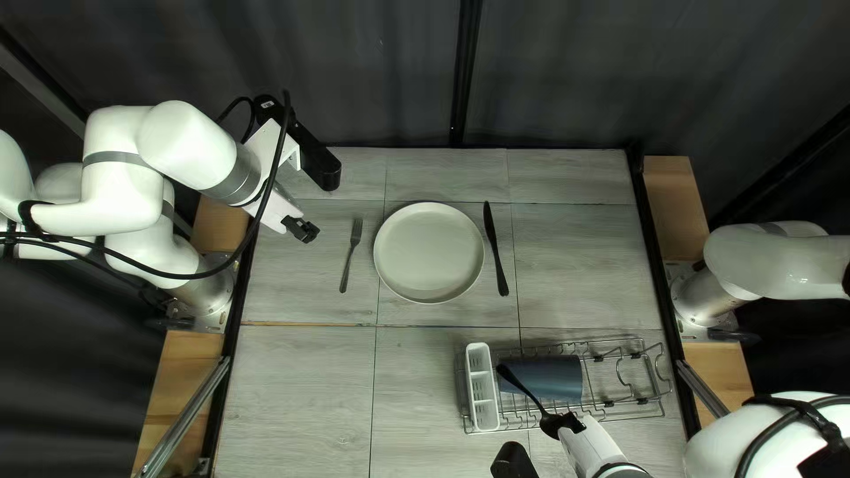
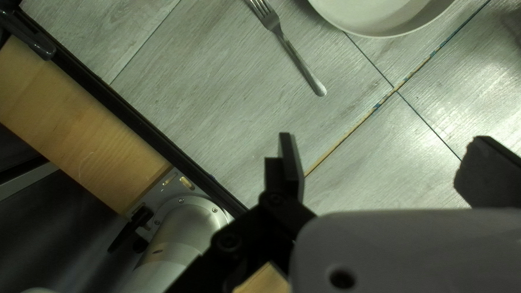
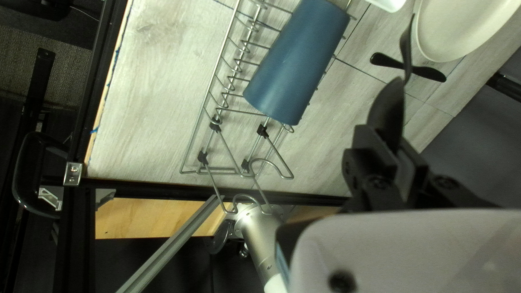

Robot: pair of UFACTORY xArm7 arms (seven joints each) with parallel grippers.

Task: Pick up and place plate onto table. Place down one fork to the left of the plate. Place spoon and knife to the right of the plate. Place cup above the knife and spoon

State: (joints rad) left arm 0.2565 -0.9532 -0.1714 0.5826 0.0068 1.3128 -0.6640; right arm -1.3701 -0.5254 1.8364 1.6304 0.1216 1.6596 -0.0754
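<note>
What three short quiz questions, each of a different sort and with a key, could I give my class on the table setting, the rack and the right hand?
1. True or false: in the top left view, the fork lies to the left of the plate and the knife to its right.

2. Choose one. What lies on its side in the wire rack?
a) the fork
b) the blue cup
c) the knife

3. Fill in the missing word: the robot's right hand is closed on the black ____.

Key: 1. true; 2. b; 3. spoon
</note>
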